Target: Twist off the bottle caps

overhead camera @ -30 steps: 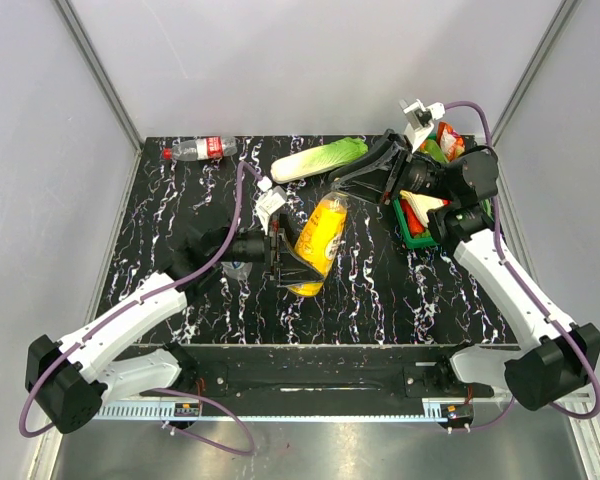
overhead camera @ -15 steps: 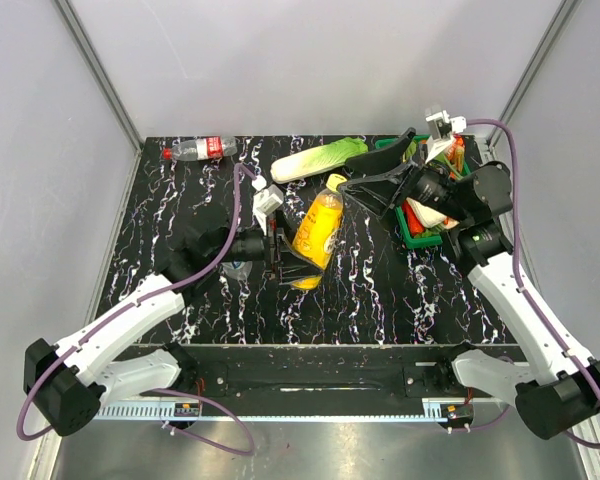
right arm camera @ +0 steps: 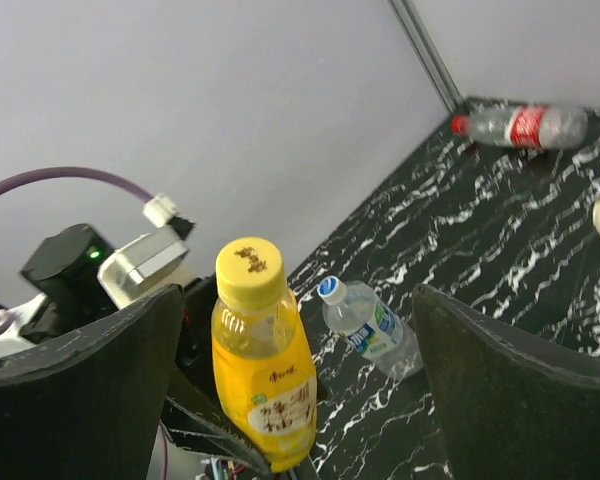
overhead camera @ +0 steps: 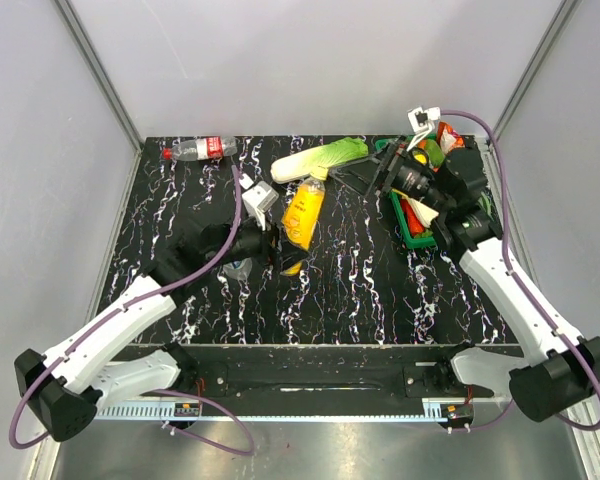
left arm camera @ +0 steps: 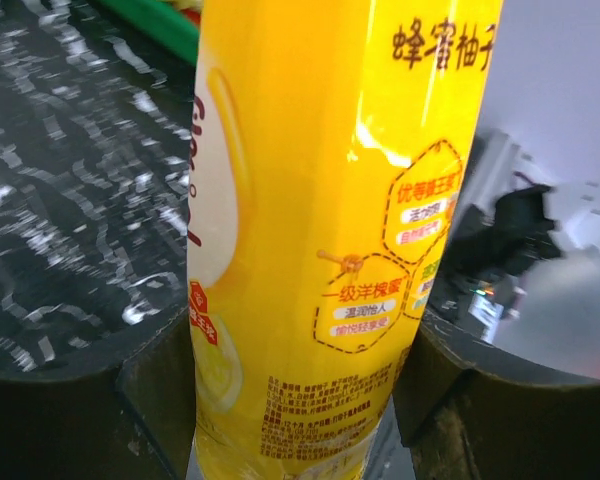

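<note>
Red-label bottle [overhead camera: 200, 149] lies flat at the desk's [overhead camera: 380, 290] far-left corner, cap end pointing left. Left hand [overhead camera: 283, 252] is clamped on the juice bottle [overhead camera: 302, 212], lifted, long axis near upright, yellow cap [right arm camera: 248, 270] on top. Right hand [overhead camera: 355, 178] has its fingers apart, near that cap.

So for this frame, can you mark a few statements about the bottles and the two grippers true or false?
1. The left gripper is clamped on the yellow juice bottle. True.
2. The yellow cap is already off that bottle. False: it sits on the bottle's neck.
3. The red-label bottle stands upright in the middle of the table. False: it lies on its side near the far left corner.
4. The right gripper is open and holds nothing. True.
5. The blue-white label bottle is inside the green basket. False: it lies on the table beside the left arm.
</note>
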{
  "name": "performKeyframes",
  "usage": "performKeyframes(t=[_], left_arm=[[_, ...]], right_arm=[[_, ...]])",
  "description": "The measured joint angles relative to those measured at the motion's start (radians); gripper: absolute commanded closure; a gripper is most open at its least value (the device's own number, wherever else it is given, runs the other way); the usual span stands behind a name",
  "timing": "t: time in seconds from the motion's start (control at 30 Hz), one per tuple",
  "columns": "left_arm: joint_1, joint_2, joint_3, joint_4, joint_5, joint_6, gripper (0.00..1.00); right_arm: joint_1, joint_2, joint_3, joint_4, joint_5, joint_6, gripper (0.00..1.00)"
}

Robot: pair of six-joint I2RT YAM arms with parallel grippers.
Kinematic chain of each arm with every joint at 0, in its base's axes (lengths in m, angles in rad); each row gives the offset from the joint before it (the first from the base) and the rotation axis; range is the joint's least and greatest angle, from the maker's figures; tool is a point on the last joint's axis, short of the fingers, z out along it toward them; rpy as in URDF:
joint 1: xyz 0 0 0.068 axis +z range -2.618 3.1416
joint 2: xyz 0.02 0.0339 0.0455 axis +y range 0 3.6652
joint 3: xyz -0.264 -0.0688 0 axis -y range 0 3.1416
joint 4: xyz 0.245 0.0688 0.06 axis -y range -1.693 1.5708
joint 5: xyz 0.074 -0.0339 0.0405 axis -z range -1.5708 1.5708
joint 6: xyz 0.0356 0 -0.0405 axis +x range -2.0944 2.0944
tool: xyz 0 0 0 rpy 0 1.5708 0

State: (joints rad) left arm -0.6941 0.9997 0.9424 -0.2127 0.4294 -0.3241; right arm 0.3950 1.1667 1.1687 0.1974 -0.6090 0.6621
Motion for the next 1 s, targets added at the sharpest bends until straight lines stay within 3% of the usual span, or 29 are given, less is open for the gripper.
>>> performKeyframes(t=[0.3, 0.57, 0.8, 1.0], left_arm=[[-0.119, 0.006, 0.077, -0.248, -0.521, 0.042, 0.96], [-0.282, 0.16, 0.214, -0.409, -0.937, 0.047, 0.94], [-0.368, 0.236, 0.238, -0.496, -1.123, 0.039, 0.94], [-0.391, 0.285, 0.27, -0.515, -1.192, 0.038, 0.94]], right_arm=[[0.0, 0.077, 0.006, -0.116, 0.025, 0.055, 0.0], [0.0, 0.11, 0.023, -0.133, 0.016, 0.105, 0.0], [0.0, 0.177, 0.052, -0.14, 0.014, 0.143, 0.0], [0.0, 0.206, 0.057, -0.142, 0.018, 0.191, 0.05]])
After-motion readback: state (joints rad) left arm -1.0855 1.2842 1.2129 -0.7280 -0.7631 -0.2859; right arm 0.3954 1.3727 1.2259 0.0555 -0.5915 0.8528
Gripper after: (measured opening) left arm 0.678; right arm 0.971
